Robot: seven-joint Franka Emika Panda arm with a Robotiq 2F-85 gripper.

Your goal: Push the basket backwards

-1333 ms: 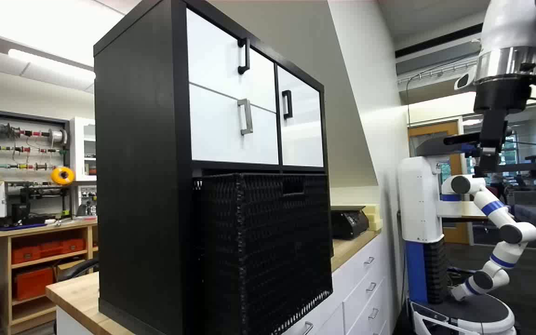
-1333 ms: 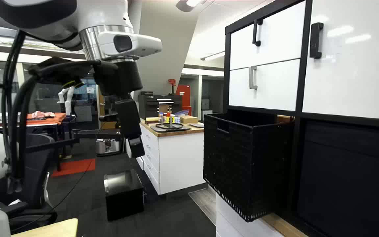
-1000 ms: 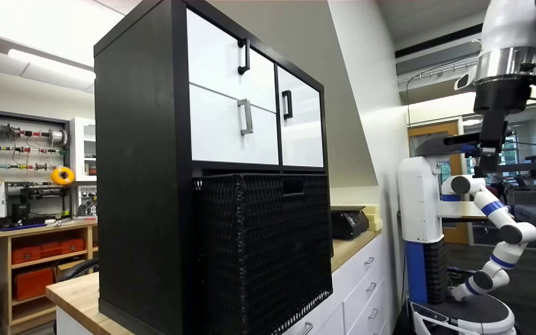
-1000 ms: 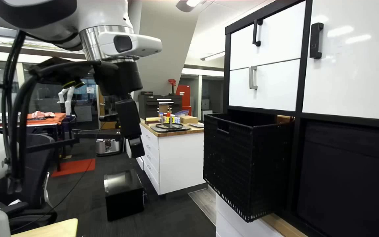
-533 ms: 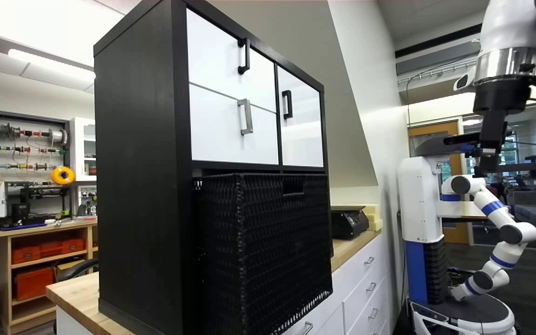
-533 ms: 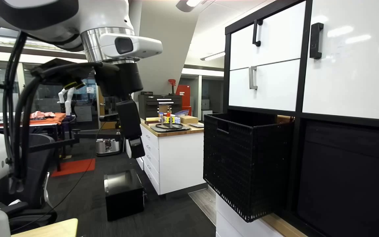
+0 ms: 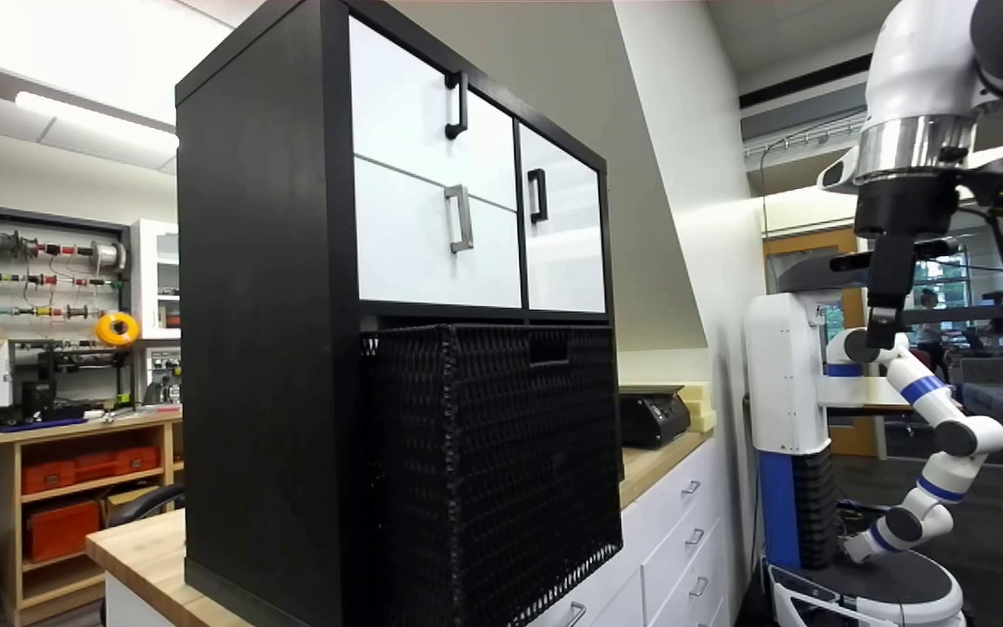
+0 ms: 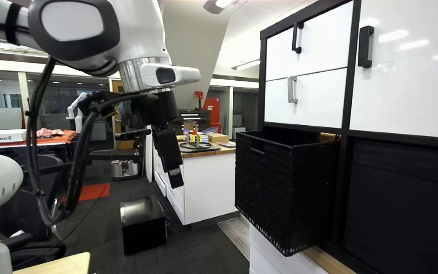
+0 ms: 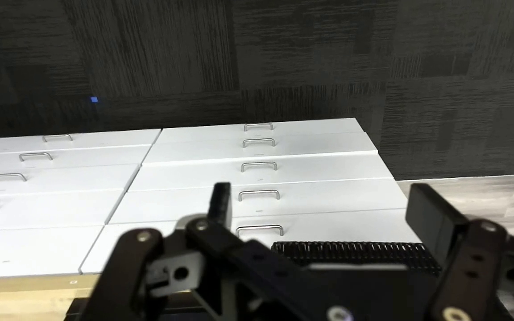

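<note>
In an exterior view we see the basket [image 8: 264, 186] in the lower left compartment of the black cabinet [image 8: 350, 87], upright and jutting well out past the cabinet's front; a cut-out shows near the top of its front face. Directly above it are two white drawers [image 8: 316, 101], the upper with a black handle [image 8: 294, 38], the lower with a grey handle [image 8: 291, 90], and to their right we see a white panel [image 8: 409, 91]. The cabinet stands on a wooden counter [image 7: 156, 547], and the basket's front overhangs the counter's edge.

The gripper [image 8: 175, 179] hangs from the arm [image 8: 142, 26] with its end pointing down at a slight tilt, well apart from the basket in both exterior views. In the wrist view its jaws stand wide apart with nothing in their hold. Through the gap we look down on white drawer fronts [image 9: 324, 195] below the counter, and part of the basket's ribbed edge shows there too. Farther off lies dark carpet [image 9: 172, 58].

On the counter, to the right of the cabinet in an exterior view, we find a black device [image 7: 656, 421] with a yellow stack [image 7: 700, 409] just beside it. Beyond them, farther right, stands a white and blue robot [image 7: 787, 383].
</note>
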